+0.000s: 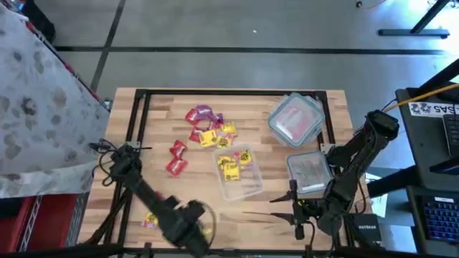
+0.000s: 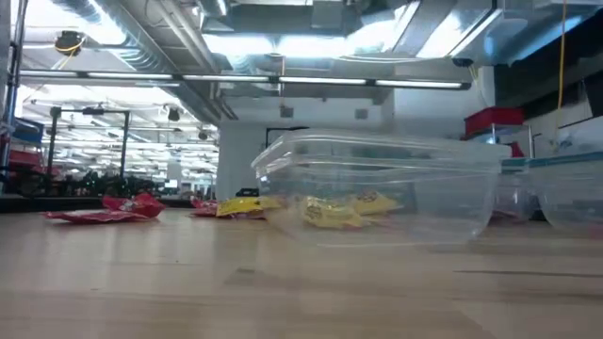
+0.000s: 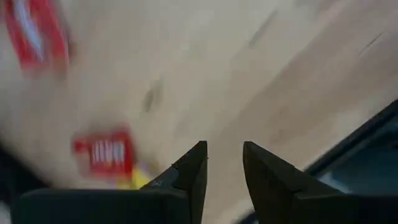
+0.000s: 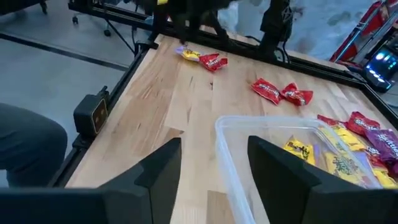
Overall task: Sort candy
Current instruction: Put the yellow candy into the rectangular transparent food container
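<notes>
**A:** Going left to right: where does the left gripper (image 1: 195, 231) stand?

**B:** At about seven o'clock on the table (image 1: 158, 107), low near the front edge. Its wrist view shows the two fingers (image 3: 189, 171) parted by a narrow gap with nothing between them. A red sweet (image 3: 102, 152) lies just beside them with a bit of yellow under it; from above that looks like the small red-and-yellow pair (image 1: 150, 220) near the front-left corner.

**A:** So the step in hand is picking that one up?

**B:** My reading is the yellow piece beside it. To do it well, I would open the fingers wider, centre them over the flat packet, come straight down until the tips meet the wood, then close across its short side. The red piece beside it could come along, so check the colour before dropping it.

**A:** And the other candy?

**B:** Two red ones (image 1: 176, 158) sit at nine o'clock of the centre. A mixed heap (image 1: 208, 127) of red, yellow and purple lies toward twelve. Yellow ones are already in the middle tub (image 1: 240, 188), at centre.

**A:** Farther right?

**B:** A lidded tub (image 1: 295, 118) with red contents sits at two o'clock, and another clear tub (image 1: 310, 172) at four. The right gripper (image 1: 295, 208) waits at five o'clock, fingers (image 4: 155, 171) wide apart, holding nothing, looking across at the middle tub.
</notes>
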Robot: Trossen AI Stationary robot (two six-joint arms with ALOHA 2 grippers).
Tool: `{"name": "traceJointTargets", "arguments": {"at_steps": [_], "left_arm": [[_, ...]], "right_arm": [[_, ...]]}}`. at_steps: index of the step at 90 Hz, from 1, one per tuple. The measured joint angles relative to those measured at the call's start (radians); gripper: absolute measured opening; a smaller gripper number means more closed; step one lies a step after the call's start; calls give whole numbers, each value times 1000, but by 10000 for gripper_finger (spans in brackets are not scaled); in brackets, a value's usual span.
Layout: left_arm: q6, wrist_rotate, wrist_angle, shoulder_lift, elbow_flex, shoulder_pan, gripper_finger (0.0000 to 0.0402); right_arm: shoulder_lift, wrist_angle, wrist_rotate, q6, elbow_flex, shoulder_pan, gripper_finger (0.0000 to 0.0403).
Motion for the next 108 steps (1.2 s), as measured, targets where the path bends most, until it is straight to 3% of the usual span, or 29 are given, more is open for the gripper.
{"name": "traceJointTargets", "arguments": {"at_steps": [17, 26, 52, 65, 73, 91, 108], "left_arm": [[-93, 244, -1, 0, -154, -79, 87], [-91, 310, -2, -1, -209, -103, 87], [-117, 291, 44, -10, -302, -128, 87], [-28, 280, 79, -10, -314, -119, 87], [-73, 274, 65, -10, -315, -112, 87], [-81, 326, 74, -13, -314, -100, 87], [-117, 329, 112, -13, -314, -103, 139]], "right_arm": [[0, 40, 1, -76, 0, 0, 172], [0, 53, 3, -113, 0, 0, 172], [0, 53, -1, -130, 0, -14, 172], [0, 53, -9, -130, 0, -14, 172], [0, 54, -9, -125, 0, -14, 172], [0, 68, -10, -122, 0, -13, 172], [0, 72, -19, -121, 0, -13, 172]]}}
